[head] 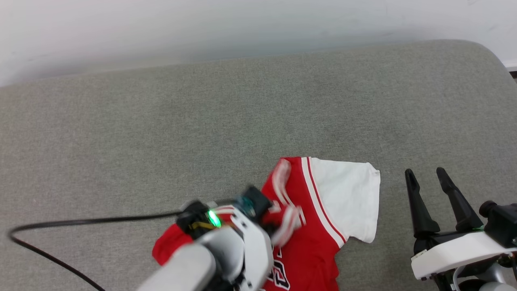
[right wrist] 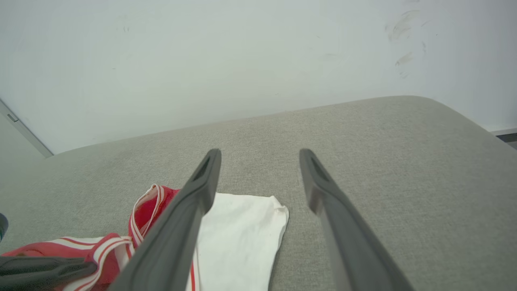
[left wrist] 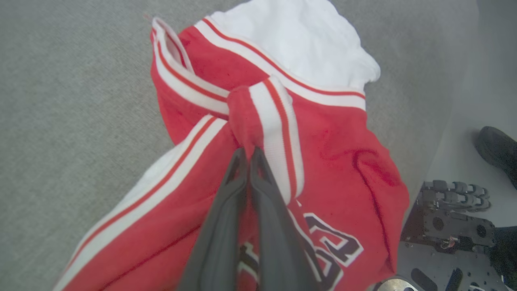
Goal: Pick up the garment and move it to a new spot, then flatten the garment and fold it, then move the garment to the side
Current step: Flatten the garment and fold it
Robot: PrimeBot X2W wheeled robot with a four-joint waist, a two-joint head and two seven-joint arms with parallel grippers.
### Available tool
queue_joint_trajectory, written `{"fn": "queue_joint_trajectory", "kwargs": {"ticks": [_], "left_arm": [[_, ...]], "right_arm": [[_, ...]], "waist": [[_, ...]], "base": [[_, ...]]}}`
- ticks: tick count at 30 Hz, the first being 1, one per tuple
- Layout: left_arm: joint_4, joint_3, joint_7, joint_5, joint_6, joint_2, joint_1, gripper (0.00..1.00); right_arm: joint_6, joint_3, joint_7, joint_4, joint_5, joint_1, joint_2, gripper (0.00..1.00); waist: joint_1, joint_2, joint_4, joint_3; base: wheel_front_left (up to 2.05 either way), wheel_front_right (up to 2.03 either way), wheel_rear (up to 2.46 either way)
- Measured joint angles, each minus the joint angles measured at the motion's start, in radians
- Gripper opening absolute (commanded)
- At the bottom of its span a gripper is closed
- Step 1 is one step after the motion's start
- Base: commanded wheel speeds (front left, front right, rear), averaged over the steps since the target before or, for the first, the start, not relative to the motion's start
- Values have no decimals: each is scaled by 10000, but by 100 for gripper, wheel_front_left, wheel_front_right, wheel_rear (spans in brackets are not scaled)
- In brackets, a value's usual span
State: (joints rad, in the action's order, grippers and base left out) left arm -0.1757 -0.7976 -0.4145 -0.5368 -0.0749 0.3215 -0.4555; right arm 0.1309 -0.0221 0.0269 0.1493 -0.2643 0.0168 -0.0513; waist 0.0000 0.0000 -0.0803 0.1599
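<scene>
Head view, garment: red jersey-style garment (head: 319, 242) with a white short sleeve (head: 347, 198), red-and-white striped trim and black white-outlined numbers. It lies crumpled at the near edge of the surface, a little right of centre.
Fabric: soft knit bunched into folds. The sleeve lies flat and smooth, spread toward the right, and the striped neck band stands up in a loop.
Left tool: left tool (left wrist: 247, 154) has two long dark matte fingers pressed together, clenched on a pinch of the garment's red cloth and striped trim near the neck.
Right tool: right tool (head: 424, 171) is released, its fingers spread wide over bare surface, near the sleeve but apart from it.
Surface: grey woven-fabric surface (head: 202, 121), padded-looking, with a rounded far right corner.
Cable: thin black cable (head: 80, 222) curves across the surface from the left to the left wrist.
Room: plain white wall (head: 202, 28) stands right behind the surface. The left wrist view shows a pale floor (left wrist: 464, 121) and a black shoe (left wrist: 497, 149).
</scene>
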Motion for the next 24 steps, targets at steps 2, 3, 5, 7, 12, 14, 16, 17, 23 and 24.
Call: {"fn": "queue_joint_trajectory", "kwargs": {"ticks": [2,3,5,7,12,14,16,17,23,24], "left_arm": [[-88,-401,-178,-42,-113,-90,331,0],[-121,-575,-242,-59,-146,-115,467,0],[-176,-802,-272,-134,-222,-128,695,0],[-163,-874,-146,-127,-232,-109,772,36],[249,-577,951,90,-21,-79,801,100],[374,-470,1250,153,67,-82,822,100],[752,-184,1848,167,309,-71,899,100],[876,-94,1931,151,368,-56,952,100],[1175,504,1609,-203,616,447,948,100],[1162,562,1396,-316,568,539,824,100]], "right_arm": [[0,21,-2,-8,-25,45,0,100],[0,15,-8,-6,-50,45,0,100],[0,10,-48,-2,-79,45,0,100],[0,-17,-82,6,-79,46,0,100],[0,-107,-98,23,-79,100,0,100],[0,-105,-96,25,-79,108,0,100],[0,-128,-79,35,-77,158,0,100],[0,-125,-63,42,-77,170,0,100],[0,-123,65,130,-75,240,0,100],[0,-117,90,146,-75,242,0,100]], "waist": [[0,0,-28,-25],[0,0,-34,-26],[0,0,-32,-17],[0,0,-2,-16],[0,0,163,-123],[0,0,196,-161],[0,0,288,-305],[0,0,316,-356],[0,0,441,-530],[0,0,445,-523]], "base": [[0,0,0],[0,0,0],[0,0,0],[0,0,0],[0,0,0],[0,0,0],[0,0,0],[0,0,0],[0,0,0],[0,0,0]]}}
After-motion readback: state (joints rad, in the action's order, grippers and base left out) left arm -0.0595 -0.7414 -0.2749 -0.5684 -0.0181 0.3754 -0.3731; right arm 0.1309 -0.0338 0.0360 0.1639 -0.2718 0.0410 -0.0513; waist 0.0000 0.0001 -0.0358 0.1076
